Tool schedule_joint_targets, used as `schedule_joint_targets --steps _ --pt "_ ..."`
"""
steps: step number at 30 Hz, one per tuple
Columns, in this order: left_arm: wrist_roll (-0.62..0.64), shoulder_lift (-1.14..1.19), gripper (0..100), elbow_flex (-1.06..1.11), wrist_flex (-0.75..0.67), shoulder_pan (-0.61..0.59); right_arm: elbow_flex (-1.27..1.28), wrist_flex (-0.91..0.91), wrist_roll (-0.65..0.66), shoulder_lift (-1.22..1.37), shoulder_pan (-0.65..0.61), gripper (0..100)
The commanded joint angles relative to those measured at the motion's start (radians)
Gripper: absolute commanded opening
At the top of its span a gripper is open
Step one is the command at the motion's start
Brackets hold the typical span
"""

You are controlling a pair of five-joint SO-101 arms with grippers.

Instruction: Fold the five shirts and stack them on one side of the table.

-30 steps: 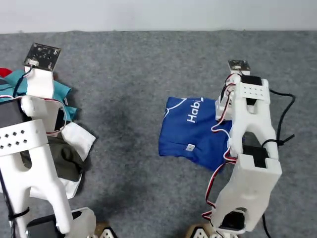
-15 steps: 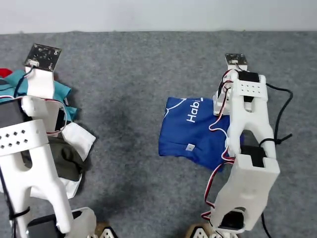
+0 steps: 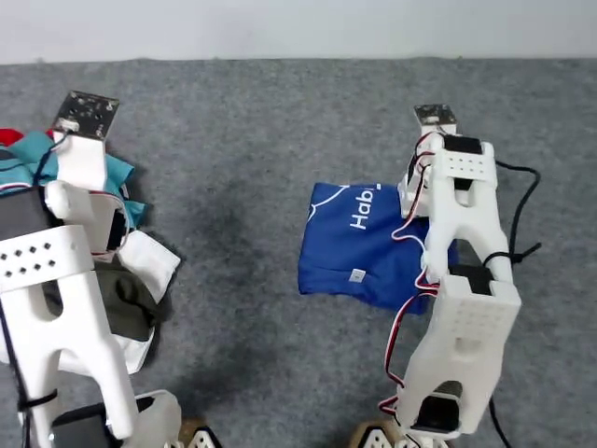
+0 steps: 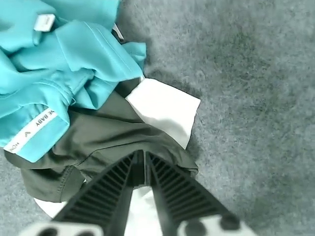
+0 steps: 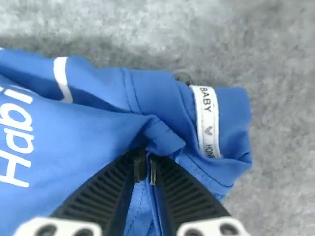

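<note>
Shirts lay in two places on the grey bench (image 3: pixel 242 140): a blue shirt (image 3: pixel 359 247) in the right half, and a loose pile at the left edge. The right arm (image 3: pixel 466 243) stretched forward from its base at the near edge, and its links lay over the right-hand part of the blue shirt and covered it from above. In the right wrist view, the right tool (image 5: pixel 144 160) was pressed together on a raised fold of the blue shirt (image 5: pixel 88 123), pinching the cloth near its edge. A white label (image 5: pixel 206 120) showed there.

The left arm (image 3: pixel 65 280) reached forward over the pile in the same way, with its wrist at the far end. The left tool (image 4: pixel 140 160) had its fingers pressed together, tips down at a dark green shirt (image 4: pixel 108 137). I could not tell whether any cloth was caught between them.

Beside the dark green shirt lay a crumpled teal shirt (image 4: pixel 64 59) and a white shirt (image 4: pixel 165 110), whose corner stuck out onto the bench from under the dark one. From above, the left arm hid much of the pile, and the picture's edge cut off the teal shirt. A red cloth (image 3: pixel 7 136) peeped in at the far left, too little of it visible to say what it was.
</note>
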Motion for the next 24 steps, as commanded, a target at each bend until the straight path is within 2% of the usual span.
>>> schedule_joint_targets --steps 1,8,15,17,19,21,24 --pt "-0.002 -0.043 1 0.010 -0.003 0.002 -0.104 0.058 0.011 -0.021 0.047 0.9" --pt "-0.002 -0.043 1 0.007 -0.003 0.002 -0.230 0.077 0.124 -0.007 0.111 0.9" --pt "-0.002 -0.044 1 0.005 -0.002 0.003 -0.295 -0.016 0.226 0.082 0.108 1.1" --pt "-0.002 -0.044 1 0.005 0.000 0.003 -0.311 0.001 0.222 0.097 0.108 6.2" --pt "-0.002 -0.044 1 0.005 0.000 0.003 -0.338 0.062 0.210 0.091 0.107 16.3" --pt "-0.002 -0.044 1 0.005 0.000 0.003 -0.384 0.139 0.120 0.071 0.107 23.7" --pt "-0.002 -0.044 1 0.008 0.000 0.003 -0.448 0.232 0.058 0.035 0.093 25.2"
